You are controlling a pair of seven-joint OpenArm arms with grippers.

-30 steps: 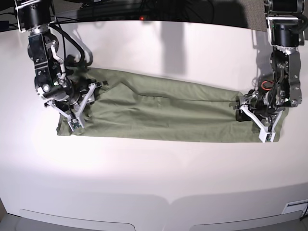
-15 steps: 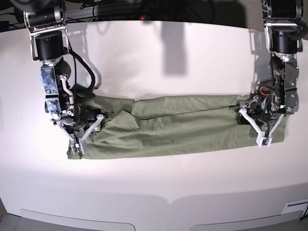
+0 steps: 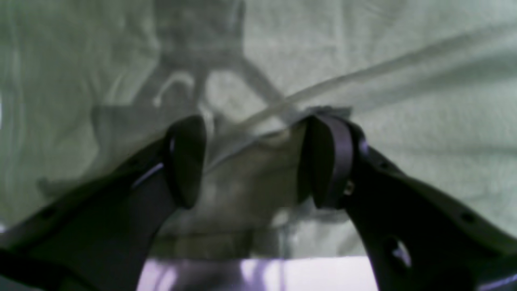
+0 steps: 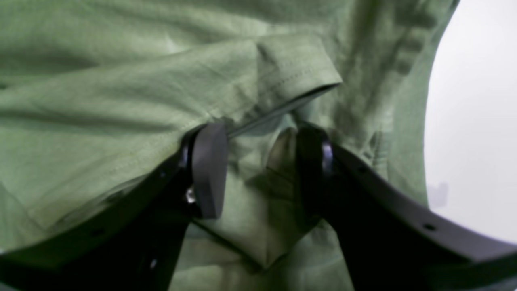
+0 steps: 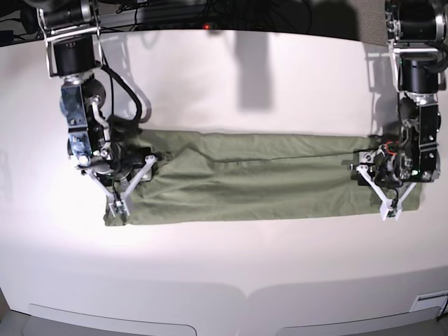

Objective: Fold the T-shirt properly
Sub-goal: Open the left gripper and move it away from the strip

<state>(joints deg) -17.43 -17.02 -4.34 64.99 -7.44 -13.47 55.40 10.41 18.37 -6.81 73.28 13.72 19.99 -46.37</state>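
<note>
The sage-green T-shirt (image 5: 259,178) lies as a long, narrow folded strip across the white table (image 5: 224,273). My right gripper (image 5: 117,206) is at the strip's left end in the base view. In the right wrist view the right gripper (image 4: 258,169) is part open around a bunched fold of T-shirt (image 4: 101,81) beside a hemmed sleeve edge. At the strip's right end, my left gripper (image 5: 389,208) is part open on the cloth. The left wrist view shows the left gripper (image 3: 250,161) with its pads apart over the T-shirt (image 3: 424,81).
Bare table (image 4: 476,121) lies just past the shirt's edge in the right wrist view. Dark equipment and cables (image 5: 210,10) sit beyond the table's far edge. A white label (image 5: 428,302) is at the front right corner.
Both grippers have carried the shirt to the right and slightly toward the front edge. The strip now lies straighter and flatter, with fewer folds near its left end.
</note>
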